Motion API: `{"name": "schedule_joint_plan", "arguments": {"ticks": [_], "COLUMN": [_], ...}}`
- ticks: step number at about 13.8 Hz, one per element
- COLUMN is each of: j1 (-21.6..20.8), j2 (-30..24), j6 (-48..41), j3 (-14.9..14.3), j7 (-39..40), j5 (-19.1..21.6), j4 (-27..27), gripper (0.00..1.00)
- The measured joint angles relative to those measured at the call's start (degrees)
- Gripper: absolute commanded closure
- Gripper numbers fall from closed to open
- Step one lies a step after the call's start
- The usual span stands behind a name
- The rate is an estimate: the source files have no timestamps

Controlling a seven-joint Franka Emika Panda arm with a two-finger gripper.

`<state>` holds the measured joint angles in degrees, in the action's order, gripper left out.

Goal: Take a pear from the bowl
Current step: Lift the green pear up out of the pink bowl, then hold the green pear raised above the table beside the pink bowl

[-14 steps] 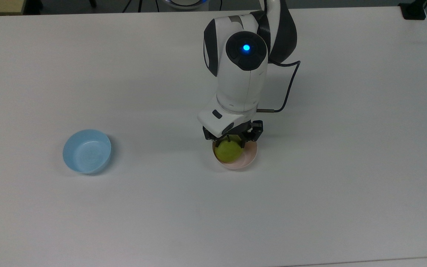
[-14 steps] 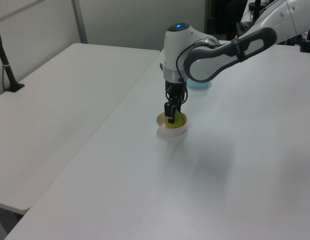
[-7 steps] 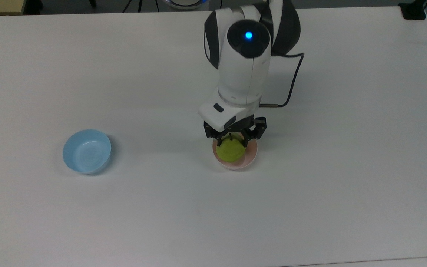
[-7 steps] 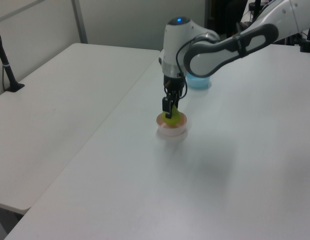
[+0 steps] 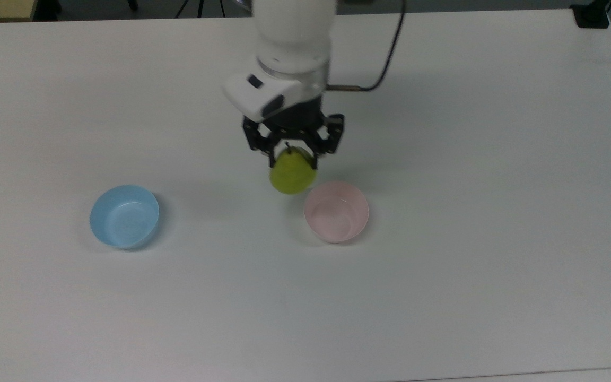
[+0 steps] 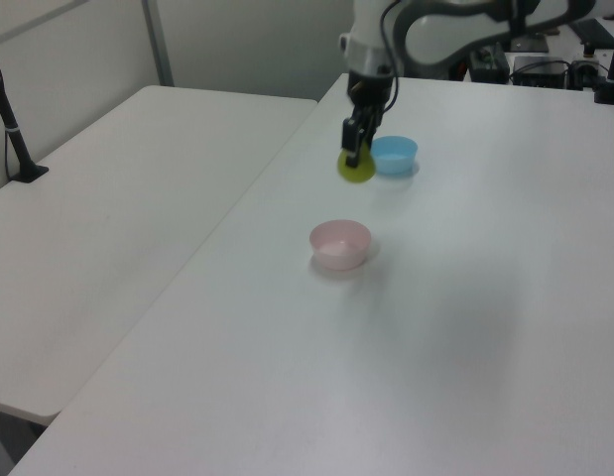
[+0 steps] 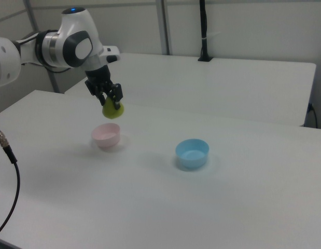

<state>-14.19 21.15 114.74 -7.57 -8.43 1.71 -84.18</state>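
**Pear held clear of the bowl**

A drop is the main risk: the pear (image 5: pixel 292 176) is pinched only at its narrow upper end, so a jolt could let the rounded fruit slip out. It hangs directly beneath the gripper (image 5: pixel 293 157), above centre in the top view, its bulk below the fingertips. The emptied pink bowl (image 5: pixel 337 211) sits lower right of it on the table (image 5: pixel 496 159).

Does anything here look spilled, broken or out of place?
Nothing stands out. The gripper holds the pear in the air above the table; the pink bowl and blue bowl sit upright.
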Motion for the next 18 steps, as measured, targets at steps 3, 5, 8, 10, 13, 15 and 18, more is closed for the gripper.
{"name": "schedule_joint_plan", "arguments": {"ticks": [3, 5, 8, 10, 13, 15, 18], "j1": [5.34, 7.75, 8.21, 8.08, 7.90, 8.01, 8.12], "j2": [-6.47, -7.59, -5.12, -2.59, 0.56, 1.00, 0.73], "j6": [-0.72, -0.72, -0.70, -0.59, -0.16, 0.47, 0.52], "j3": [-0.11, -0.09, -0.07, 0.08, 0.20, 0.20, 0.15], "j7": [7.77, 10.00, 10.21, 10.21, 10.21, 10.21, 10.21], "j5": [0.00, 0.00, -0.55, -1.19, -2.11, -2.23, -2.74], "j4": [-8.65, -12.67, -14.29, -14.31, -14.28, -14.25, -13.86], "gripper": [0.71, 0.71, 0.68, 0.63, 0.43, 0.00, 0.00]}}
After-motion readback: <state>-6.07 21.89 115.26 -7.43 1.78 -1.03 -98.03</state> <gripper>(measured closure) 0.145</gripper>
